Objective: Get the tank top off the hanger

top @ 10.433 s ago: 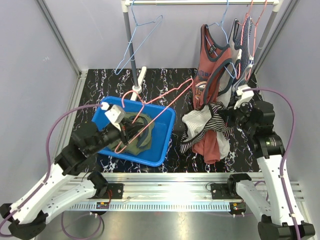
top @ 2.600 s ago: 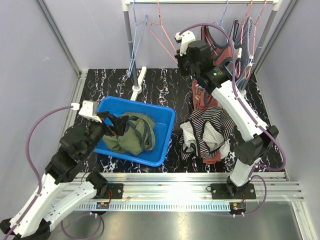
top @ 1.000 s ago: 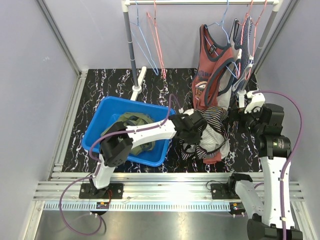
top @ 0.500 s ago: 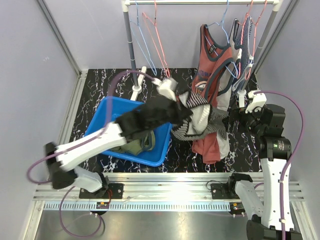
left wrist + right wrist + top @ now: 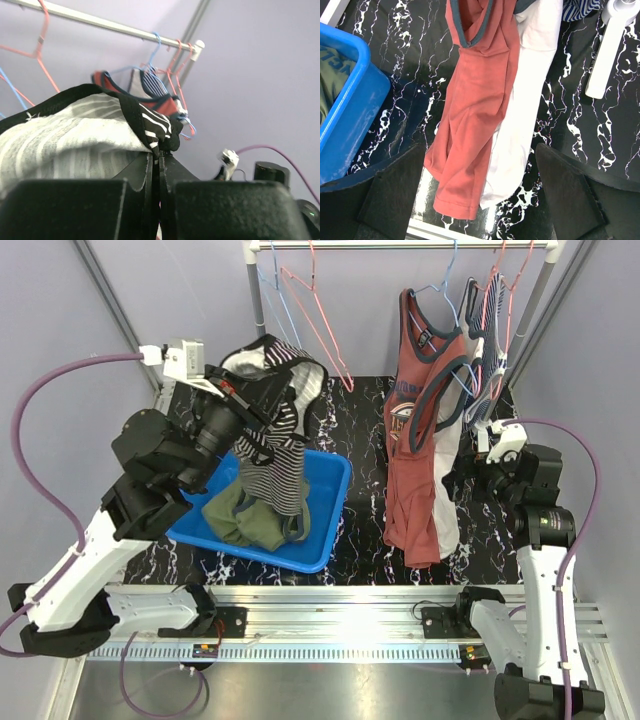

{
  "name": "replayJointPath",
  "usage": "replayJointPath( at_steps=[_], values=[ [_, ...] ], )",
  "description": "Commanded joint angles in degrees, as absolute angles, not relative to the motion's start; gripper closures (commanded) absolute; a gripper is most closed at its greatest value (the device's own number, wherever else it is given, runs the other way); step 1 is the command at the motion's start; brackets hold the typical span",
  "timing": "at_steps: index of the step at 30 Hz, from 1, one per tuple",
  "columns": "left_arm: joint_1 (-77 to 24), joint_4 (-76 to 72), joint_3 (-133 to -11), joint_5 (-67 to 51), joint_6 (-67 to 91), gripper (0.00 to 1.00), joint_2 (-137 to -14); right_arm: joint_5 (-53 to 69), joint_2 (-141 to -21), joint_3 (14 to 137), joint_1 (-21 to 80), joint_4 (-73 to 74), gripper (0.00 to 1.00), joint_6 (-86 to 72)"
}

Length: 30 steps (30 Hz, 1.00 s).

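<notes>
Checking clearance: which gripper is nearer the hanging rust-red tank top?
Right. The right gripper sits open beside the rust-red tank top; the left gripper is far off above the blue plastic bin, holding a striped top.

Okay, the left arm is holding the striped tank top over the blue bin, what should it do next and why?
Probably lower a little and open up: the left gripper has its fingers shut on the striped tank top, which dangles over the blue bin.

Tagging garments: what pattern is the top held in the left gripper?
Tank top: black-and-white stripes, black trim; clearest in the top external view.
</notes>
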<state>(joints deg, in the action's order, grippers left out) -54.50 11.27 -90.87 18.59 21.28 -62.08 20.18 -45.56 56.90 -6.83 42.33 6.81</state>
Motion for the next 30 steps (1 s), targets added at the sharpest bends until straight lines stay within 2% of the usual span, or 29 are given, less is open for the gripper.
replayJointPath(
  at_steps=[1,9,24,30],
  values=[
    [-53.88,9.49,-95.09,23.37,13.1,1.0,-61.35,20.65,-45.26,56.78,-7.12,39.46,0.0,6.33],
    [-51.86,9.76,-90.53,27.95,10.11,1.0,-56.96,20.57,-44.74,55.72,-7.12,39.55,0.0,6.42],
    [-46.5,12.57,-74.72,28.39,18.63,1.0,-49.84,21.71,-45.62,55.72,-7.12,39.55,0.0,7.2],
    [-41.32,10.73,-57.95,23.21,31.27,1.0,-47.9,36.63,-45.97,58.62,-7.12,44.89,0.0,15.7]
  ],
)
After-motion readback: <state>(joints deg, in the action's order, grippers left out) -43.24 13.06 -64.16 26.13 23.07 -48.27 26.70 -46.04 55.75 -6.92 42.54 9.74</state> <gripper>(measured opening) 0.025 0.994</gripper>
